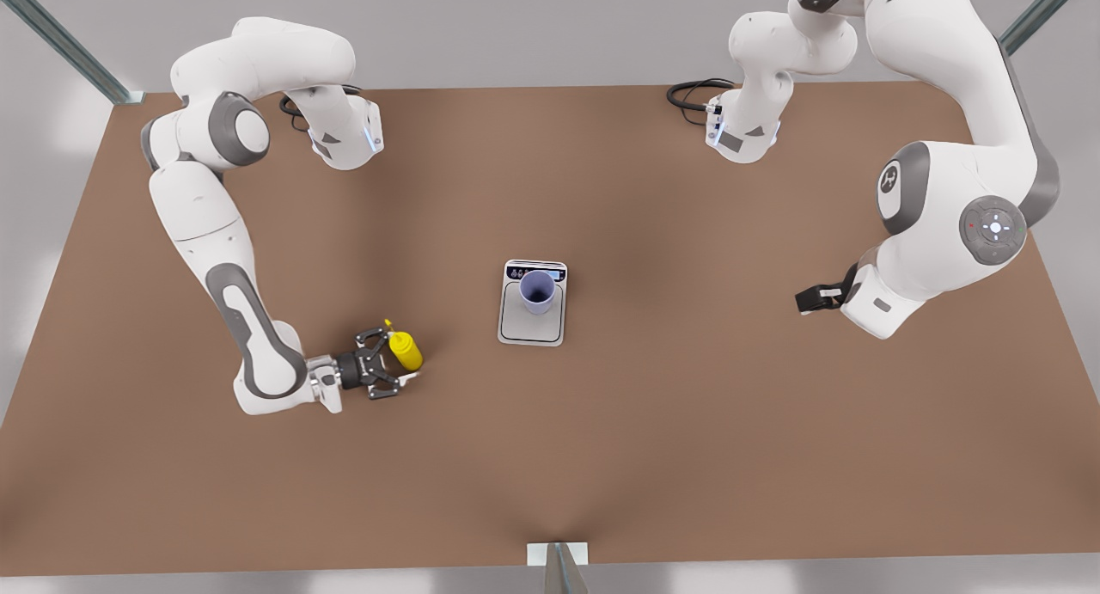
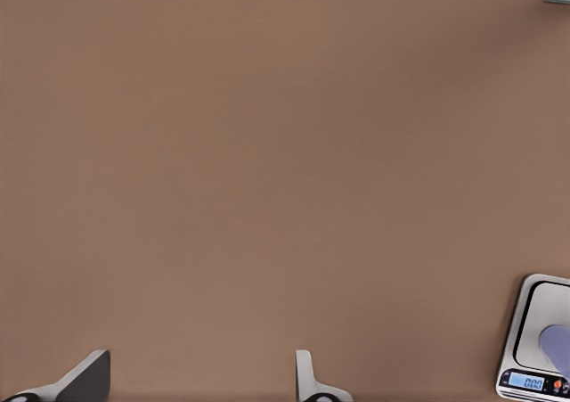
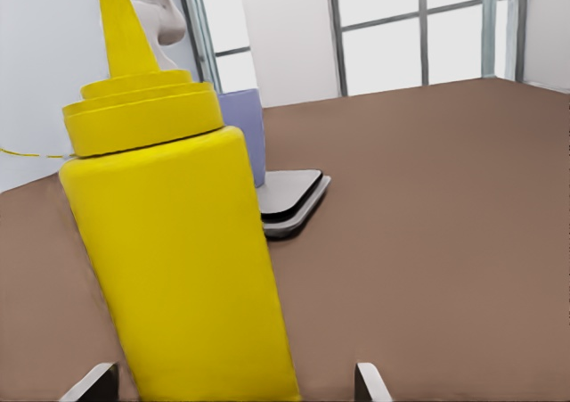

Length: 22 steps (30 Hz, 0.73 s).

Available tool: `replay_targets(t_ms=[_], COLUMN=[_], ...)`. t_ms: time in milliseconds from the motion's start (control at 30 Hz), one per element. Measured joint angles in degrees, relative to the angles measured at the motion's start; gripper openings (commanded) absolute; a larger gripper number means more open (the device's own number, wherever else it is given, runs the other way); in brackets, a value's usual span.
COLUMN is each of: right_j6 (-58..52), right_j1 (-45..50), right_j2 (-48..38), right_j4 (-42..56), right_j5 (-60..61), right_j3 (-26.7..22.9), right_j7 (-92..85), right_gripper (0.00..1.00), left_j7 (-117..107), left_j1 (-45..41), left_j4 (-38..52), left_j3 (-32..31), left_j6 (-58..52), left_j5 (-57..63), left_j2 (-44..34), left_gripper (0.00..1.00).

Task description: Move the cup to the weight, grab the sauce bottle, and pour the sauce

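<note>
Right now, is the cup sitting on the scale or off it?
On it. The cup stands upright on the weight's silver plate, just below the display strip, apart from both grippers.

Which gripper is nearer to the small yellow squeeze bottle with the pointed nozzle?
The right gripper: its open fingers sit on either side of the yellow squeeze bottle. The left gripper waits open, far away beyond the scale.

Brown table (image 1: 687, 422); weight (image 1: 533, 319), sauce bottle (image 1: 406, 351)
</note>
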Motion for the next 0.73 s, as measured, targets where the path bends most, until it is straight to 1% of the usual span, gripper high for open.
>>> replay_targets(t_ms=[100,167,200,233,267,333,433,467,533,567,600,633,733], right_j6=[-4.9,-9.8,-15.7,-22.3,-27.2,-29.7,-27.6,-27.4,-25.6,-24.0,-24.0,-24.1,-24.1], right_j1=[-6.3,-12.8,-15.6,-14.9,-13.2,-6.7,6.3,10.0,17.6,16.6,15.0,13.3,12.6], right_j2=[-0.1,-1.1,-3.0,-4.6,-8.0,-14.1,-25.3,-28.6,-31.7,-32.8,-34.6,-36.9,-37.4], right_j4=[0.4,1.3,6.8,15.6,21.0,27.6,27.8,27.3,22.9,20.5,20.4,19.3,18.8], right_j5=[-6.2,-11.7,-17.2,-21.0,-23.8,-29.8,-41.6,-45.0,-55.5,-57.3,-56.9,-53.8,-52.8], right_j3=[0.0,0.0,0.4,0.7,1.4,3.0,3.2,2.8,-1.2,-1.3,-1.4,-1.3,-1.3], right_j7=[-0.8,0.4,7.8,17.0,27.0,43.3,70.6,87.1,116.8,128.8,133.0,136.6,138.5], right_gripper=[1.0,1.0,1.0,1.0,1.0,1.0,1.0,1.0,1.0,1.0,1.0,1.0,1.0], left_j7=[0.0,0.0,0.0,0.0,0.0,0.0,-0.1,-0.1,-0.1,-0.1,-0.1,-0.1,-0.1], left_j1=[-0.1,-0.1,0.0,-0.2,0.0,-0.1,-0.1,0.0,-0.1,0.0,0.0,0.0,0.0], left_j4=[0.0,0.0,0.0,0.0,0.0,0.0,0.0,0.1,0.1,0.1,0.1,0.1,0.1], left_j3=[0.0,0.0,-0.6,-0.7,-0.7,-0.7,-0.7,-0.7,-0.7,-0.7,-0.7,-0.7,-0.7], left_j6=[0.0,0.0,0.0,0.0,0.0,0.0,0.2,0.2,0.2,0.2,0.3,0.3,0.3], left_j5=[0.0,0.0,0.0,0.0,0.0,0.1,0.1,0.1,0.1,0.1,0.1,0.1,0.1], left_j2=[0.0,0.0,0.0,0.0,0.0,0.2,0.5,0.5,0.5,0.7,0.8,0.8,0.8], left_gripper=[1.0,1.0,1.0,1.0,1.0,1.0,1.0,1.0,1.0,1.0,1.0,1.0,1.0])
